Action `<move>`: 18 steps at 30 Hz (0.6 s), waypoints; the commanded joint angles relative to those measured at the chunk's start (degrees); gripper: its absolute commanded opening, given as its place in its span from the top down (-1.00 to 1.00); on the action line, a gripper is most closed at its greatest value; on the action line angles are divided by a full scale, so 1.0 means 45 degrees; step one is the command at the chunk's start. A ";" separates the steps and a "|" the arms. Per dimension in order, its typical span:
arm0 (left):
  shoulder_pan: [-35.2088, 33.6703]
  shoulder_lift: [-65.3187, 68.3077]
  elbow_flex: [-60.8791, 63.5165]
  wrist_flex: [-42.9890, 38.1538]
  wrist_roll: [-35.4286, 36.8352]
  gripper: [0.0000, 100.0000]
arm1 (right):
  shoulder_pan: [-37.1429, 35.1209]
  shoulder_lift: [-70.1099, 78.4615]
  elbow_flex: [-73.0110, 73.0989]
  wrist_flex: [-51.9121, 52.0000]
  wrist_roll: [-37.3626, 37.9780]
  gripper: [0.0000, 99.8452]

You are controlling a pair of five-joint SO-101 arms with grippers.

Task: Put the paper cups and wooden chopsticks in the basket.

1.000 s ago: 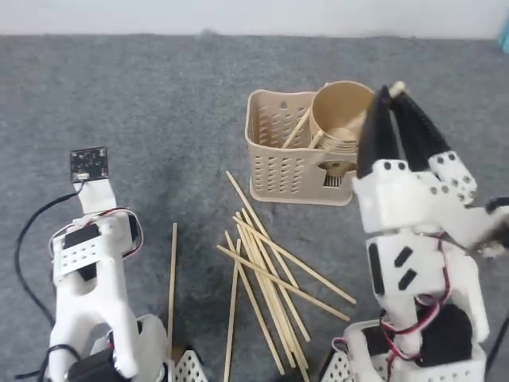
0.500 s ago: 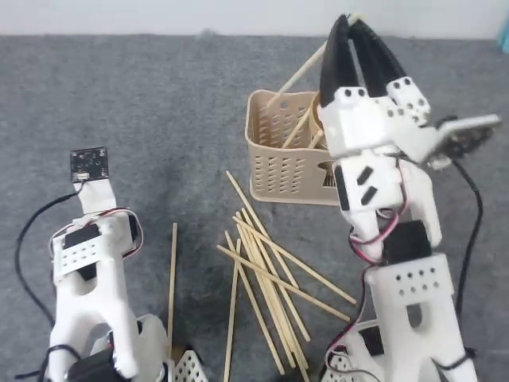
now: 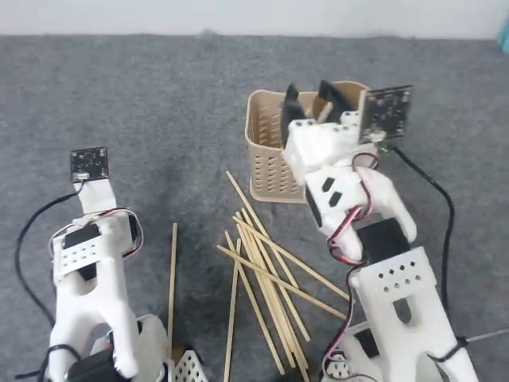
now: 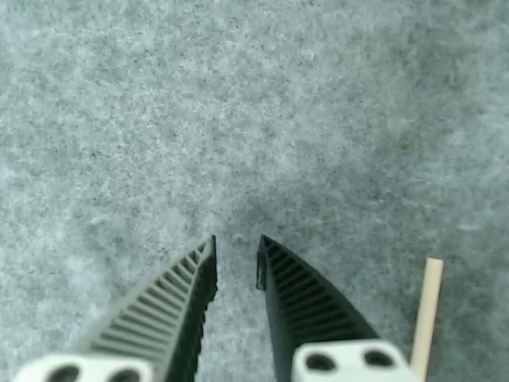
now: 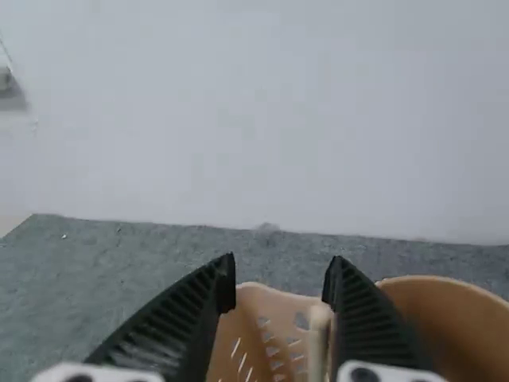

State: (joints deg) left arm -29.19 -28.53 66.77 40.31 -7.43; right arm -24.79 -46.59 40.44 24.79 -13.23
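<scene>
Surface (image 3: 143, 95) carries everything. On its far side stands the basket (image 3: 266, 167), upright so things can drop in from above, with a paper cup (image 3: 352, 84) already inside. The right jaws hang spread and empty over its rim. Loose chopsticks (image 3: 270, 270) lie fanned just in front, awaiting pickup. The left jaws are slightly parted and hold nothing, low beside one chopstick (image 4: 425, 306).

Light: bright and even, falling from above.
Shadows: soft; a dim patch on the carpet (image 3: 203, 280) beside the chopsticks (image 3: 274, 278).
Left wrist: faint shadow just ahead of the left gripper (image 4: 237, 243).
Right wrist: wall (image 5: 254, 103) pale, evenly lit.
</scene>
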 commanded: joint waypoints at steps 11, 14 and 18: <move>0.0078 0.0000 -0.0440 -0.0098 -0.0020 0.84 | 0.0127 -0.5617 -0.3849 1.2806 0.0313 0.66; 0.0352 0.0098 -0.0694 0.0430 0.0020 0.84 | 0.1123 -0.5304 -0.3497 1.4916 0.0313 0.66; 0.1114 0.0098 -0.0772 0.1407 0.0137 0.84 | 0.2882 -0.4601 -0.1719 1.5932 0.1348 0.66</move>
State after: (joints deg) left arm -27.69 -28.18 65.71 42.42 -7.34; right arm -16.79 -70.33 28.48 93.80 -12.00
